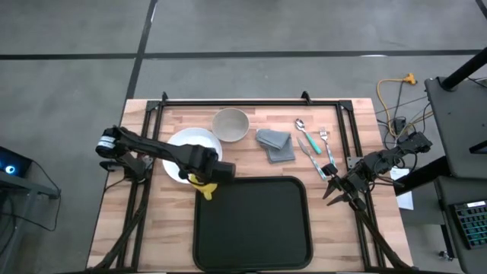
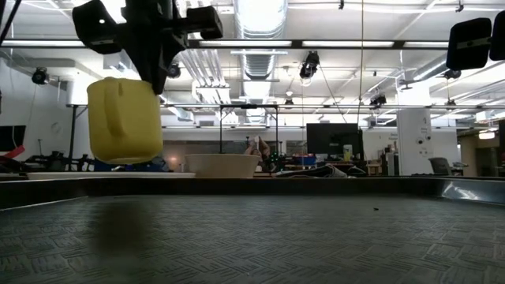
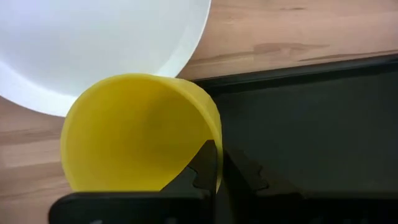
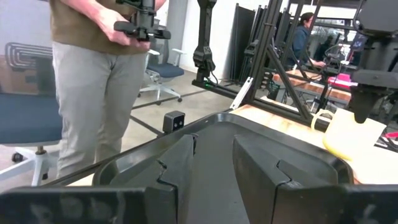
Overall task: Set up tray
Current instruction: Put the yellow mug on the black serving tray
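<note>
We see a big black tray lying flat on the wooden desk. It sits at the front middle of the desk.

The left gripper is clenched on the rim of a yellow cup. One finger is inside the cup and the other is outside it. The cup hangs in the air, up off the tray, over the tray's back left corner. In the low view the cup is upright with its handle facing us, and a dim shadow lies on the tray under it.

A round white plate sits on the desk just behind that same corner of the tray. A pale bowl stands farther behind the tray, next to the plate. A folded grey cloth lies behind the tray too, more to the right. A spoon, a fork and a tool with a green handle lie behind the tray's back right corner.

The right gripper waits just beside the tray's right edge, near the back corner. Its fingers are apart and hold nothing.

In the right wrist view, a person in light trousers stands on the floor past the tray, holding a black thing in both hands.
</note>
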